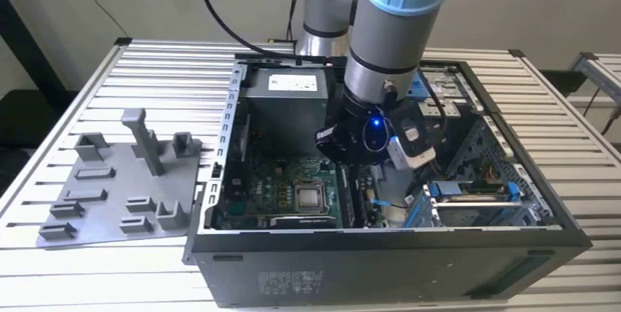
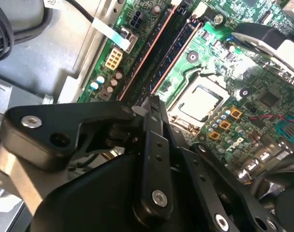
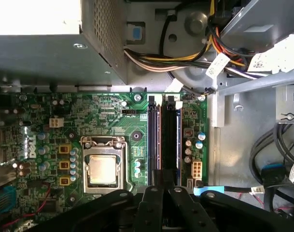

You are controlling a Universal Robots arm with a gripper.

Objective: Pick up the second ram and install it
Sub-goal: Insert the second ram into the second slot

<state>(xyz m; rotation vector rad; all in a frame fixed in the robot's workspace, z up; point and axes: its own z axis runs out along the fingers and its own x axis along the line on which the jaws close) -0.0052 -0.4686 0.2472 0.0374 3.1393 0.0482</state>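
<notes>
Black tool (image 2: 149, 104) parts sit closest, low inside the open computer case (image 1: 388, 243) on the bench (image 1: 165, 72). It hangs just over the two long black slots (image 3: 161, 140) on the green board (image 3: 113, 116), beside the shiny square chip (image 3: 102, 169). The tool is nearly closed. I cannot tell the second ram from the slots. A grey tray (image 1: 97, 203) lies by the bench's edge on the exterior view's left.
</notes>
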